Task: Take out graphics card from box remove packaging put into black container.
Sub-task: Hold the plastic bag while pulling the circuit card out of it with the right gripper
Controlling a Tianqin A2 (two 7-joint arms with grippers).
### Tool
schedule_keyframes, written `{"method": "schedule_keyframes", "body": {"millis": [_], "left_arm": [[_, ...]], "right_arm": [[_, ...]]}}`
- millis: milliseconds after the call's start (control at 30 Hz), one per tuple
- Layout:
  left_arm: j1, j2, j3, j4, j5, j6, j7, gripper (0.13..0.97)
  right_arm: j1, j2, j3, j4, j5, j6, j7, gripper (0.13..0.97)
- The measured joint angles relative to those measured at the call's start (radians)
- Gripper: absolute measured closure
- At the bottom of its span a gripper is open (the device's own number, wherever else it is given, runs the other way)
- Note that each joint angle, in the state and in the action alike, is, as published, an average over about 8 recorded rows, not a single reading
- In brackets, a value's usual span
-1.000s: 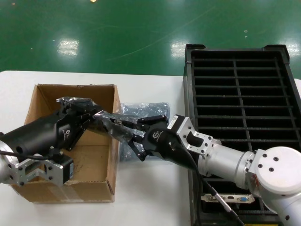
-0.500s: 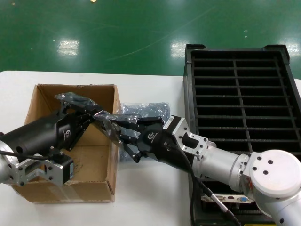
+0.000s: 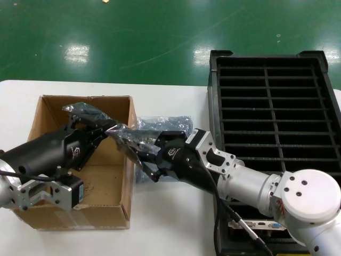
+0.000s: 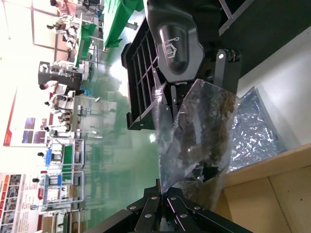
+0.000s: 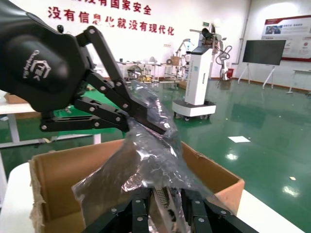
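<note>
Grip is shared on one bagged card: the left gripper (image 3: 101,134) is clamped on the bag (image 3: 120,136) at the end over the box (image 3: 114,205), and the right gripper (image 3: 143,154) is closed on the opposite end, just past the box's right wall. In the right wrist view the left gripper's fingers (image 5: 141,116) are seen pinching the crinkled plastic from above, while the graphics card (image 5: 163,201), its edge visible through the film, is caught between the right gripper's own fingers below. That split is judged deliberate: plastic held by one arm, board by the other, so the card can be drawn out when the two are pulled apart. The load is held in the air over the box edge, not resting on anything, which leaves room for the pull. A second, flat bag (image 3: 178,124) lies on the table (image 3: 170,224) between the box and the black container (image 3: 274,106), behind the right gripper. A look-alike card (image 3: 261,224) is already slotted at the container's near end; the remaining slots visible are open. Unbagging is judged not yet done.
</note>
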Motion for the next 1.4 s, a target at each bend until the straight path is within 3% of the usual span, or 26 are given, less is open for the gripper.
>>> {"method": "schedule_keyframes", "body": {"millis": [600,1400], "left_arm": [[0.000,0.000,0.000,0.000,0.000,0.000,0.000,0.958],[0.000,0.000,0.000,0.000,0.000,0.000,0.000,0.958]], "right_arm": [[-0.022,0.031,0.022,0.050,0.000,0.024,-0.027,0.906],[-0.122,0.170,0.016,0.320,0.008,-0.033,-0.015,0.906]]}}
